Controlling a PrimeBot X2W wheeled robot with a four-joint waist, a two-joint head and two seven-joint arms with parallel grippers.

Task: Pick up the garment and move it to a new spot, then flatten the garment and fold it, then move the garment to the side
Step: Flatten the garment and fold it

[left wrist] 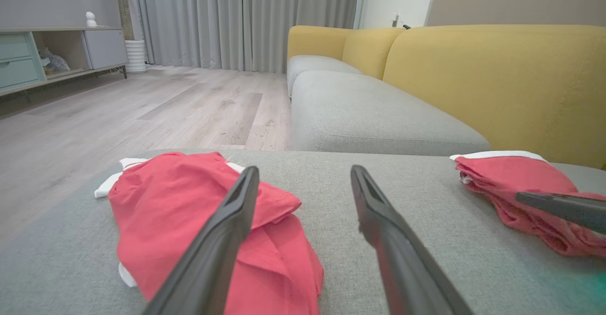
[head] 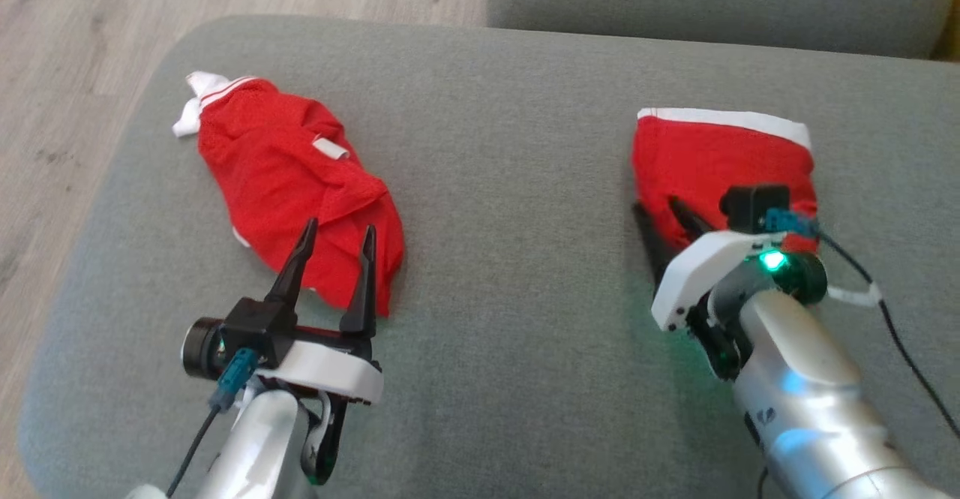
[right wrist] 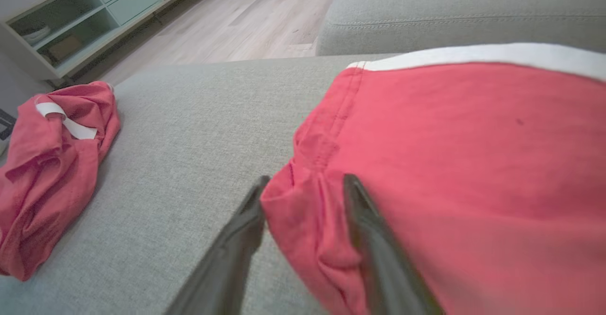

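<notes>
At ten o'clock, left hand (head: pixel 340 225) gapes wide over crumpled garment (head: pixel 285 176); at two o'clock, right hand (head: pixel 654 203), parted, straddles folded garment (head: pixel 712 161).

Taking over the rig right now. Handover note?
Left gripper: open, over the near end of the crumpled garment, holding nothing.
Right gripper: jaws parted around an edge fold of the folded garment.
Both garments lie on the grey cushion, crumpled left, folded right.
Done: one looks folded and set aside.
To do: likely pull that gripper clear, then handle the crumpled one.
</notes>
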